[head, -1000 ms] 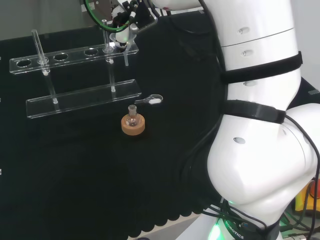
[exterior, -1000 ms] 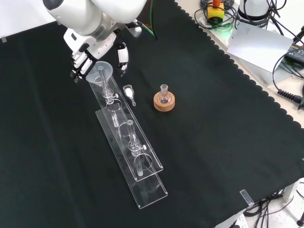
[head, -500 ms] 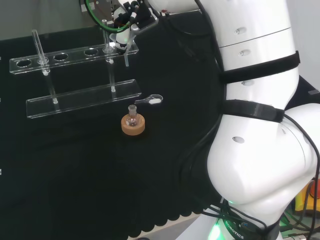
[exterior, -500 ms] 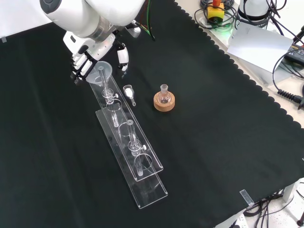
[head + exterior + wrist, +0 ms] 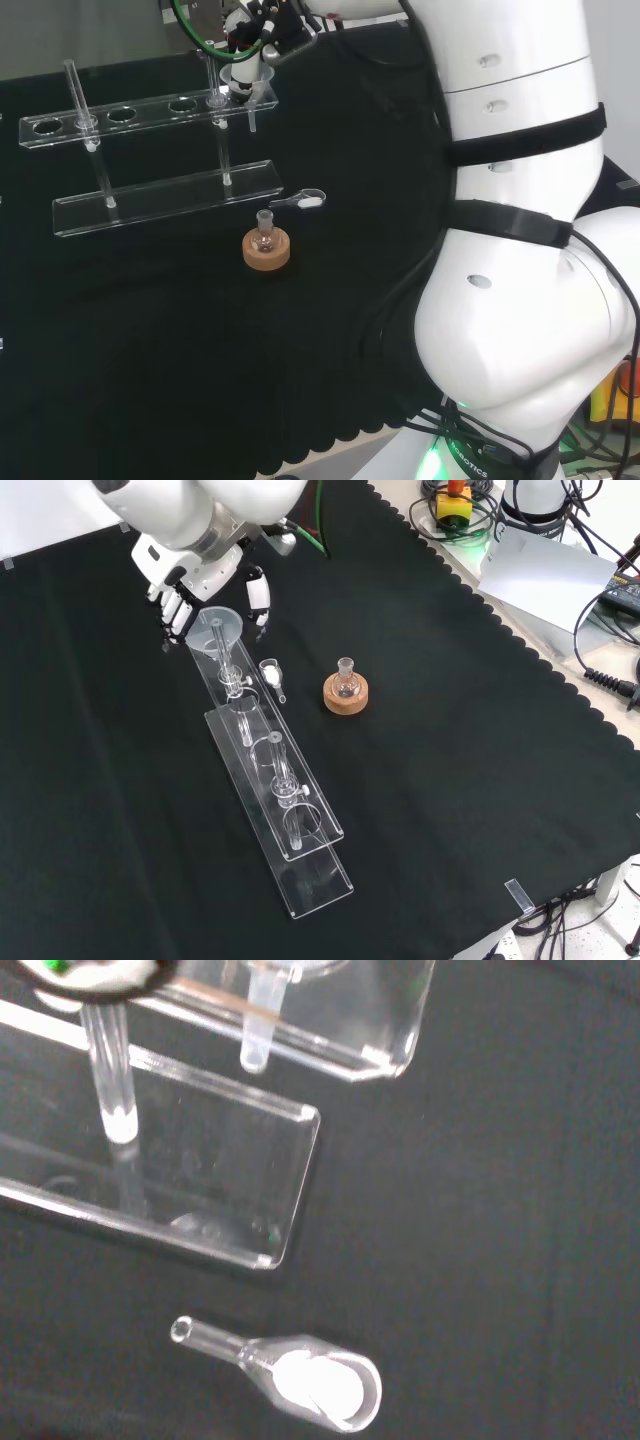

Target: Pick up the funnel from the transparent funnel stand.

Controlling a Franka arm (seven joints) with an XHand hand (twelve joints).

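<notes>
Now hand [image 5: 190, 590] with fingers curled about clear conical funnel [image 5: 219, 626], over transparent stand [image 5: 290, 810].

On my feed the black cloth [image 5: 450, 780] covers most of the bench, its scalloped edge running along the right side in the front view. I can see a small clear flask [image 5: 346, 683] upright in a cork ring [image 5: 346, 695], out on open cloth; in the head view the same flask [image 5: 265, 232] and cork ring [image 5: 267, 250] are near the middle. Near the flask lies a little glass scoop [image 5: 271, 675] with white powder in its bowl, lying flat on the cloth; the wrist view shows that scoop [image 5: 300, 1380] close up, stem hollow
</notes>
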